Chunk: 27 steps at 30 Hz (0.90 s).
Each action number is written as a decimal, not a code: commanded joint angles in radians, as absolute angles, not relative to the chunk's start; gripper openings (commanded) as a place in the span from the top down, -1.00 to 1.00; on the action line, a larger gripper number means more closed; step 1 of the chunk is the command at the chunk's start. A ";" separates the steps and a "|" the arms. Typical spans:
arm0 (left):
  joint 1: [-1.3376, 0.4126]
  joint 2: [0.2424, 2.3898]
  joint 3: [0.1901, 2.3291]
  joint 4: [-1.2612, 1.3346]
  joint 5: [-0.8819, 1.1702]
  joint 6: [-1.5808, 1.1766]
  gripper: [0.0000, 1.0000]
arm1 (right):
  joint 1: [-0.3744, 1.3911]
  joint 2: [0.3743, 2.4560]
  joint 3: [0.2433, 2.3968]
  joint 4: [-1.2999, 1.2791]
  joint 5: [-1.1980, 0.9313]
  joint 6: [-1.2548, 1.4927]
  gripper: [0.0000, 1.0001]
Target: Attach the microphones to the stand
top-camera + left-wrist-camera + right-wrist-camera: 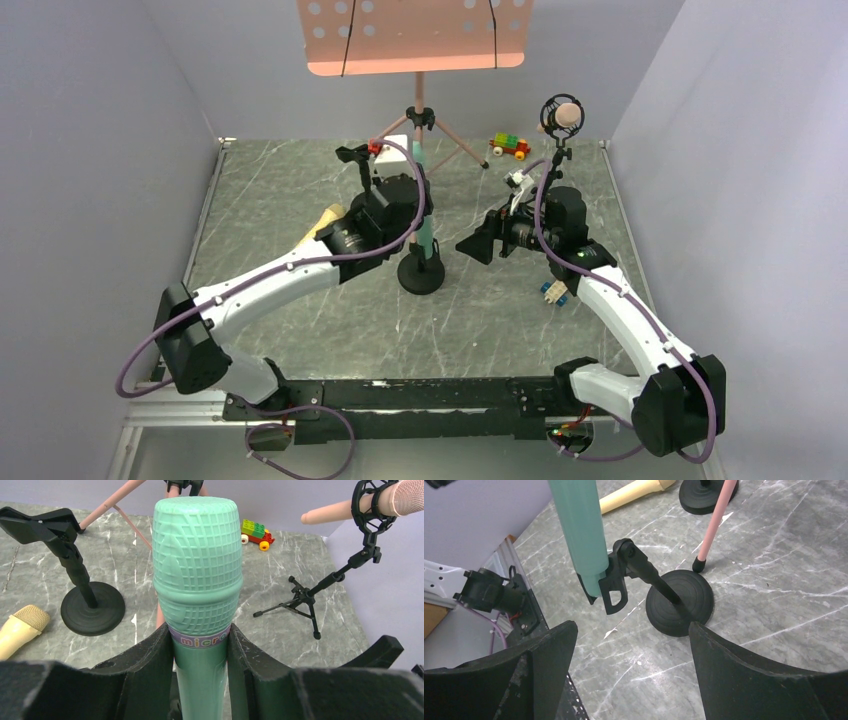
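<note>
My left gripper [200, 630] is shut on the teal green microphone [197, 570] just under its head, holding it upright. The lower end of its handle [579, 525] sits against the clip [616, 577] of a black round-base stand [421, 275]. To the right of that stand my right gripper [633, 626] hangs open over bare table with nothing between its jaws. The salmon pink microphone [564, 117] rests in the shock mount of a small tripod stand [305, 597]. Left of my left arm, the pale yellow microphone [322, 225] lies on the table. A second round-base stand [92, 610] stands with nothing in its clip.
A pink music stand [415, 35] rises at the back, its legs [714, 525] reaching down near the stands. A brick toy car [509, 146] sits at the back right and a blue one [555, 292] beside my right arm. Grey walls close in on both sides.
</note>
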<state>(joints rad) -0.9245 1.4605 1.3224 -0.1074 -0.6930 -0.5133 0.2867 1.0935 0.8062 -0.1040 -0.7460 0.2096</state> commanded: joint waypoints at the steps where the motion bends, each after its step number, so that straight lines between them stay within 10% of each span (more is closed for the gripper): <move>1: -0.958 1.407 1.282 -0.016 -0.775 -0.504 1.00 | 0.280 1.087 0.810 -0.052 -0.776 0.221 -0.75; 27: -0.997 1.490 1.334 -0.108 -0.825 -0.506 1.00 | 0.271 1.085 0.802 -0.045 -0.784 0.230 -0.76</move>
<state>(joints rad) -0.9901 1.5616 1.3994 -0.1638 -0.8196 -0.4934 0.2752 1.0935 0.8032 -0.1028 -0.7650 0.2153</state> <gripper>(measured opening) 0.418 0.876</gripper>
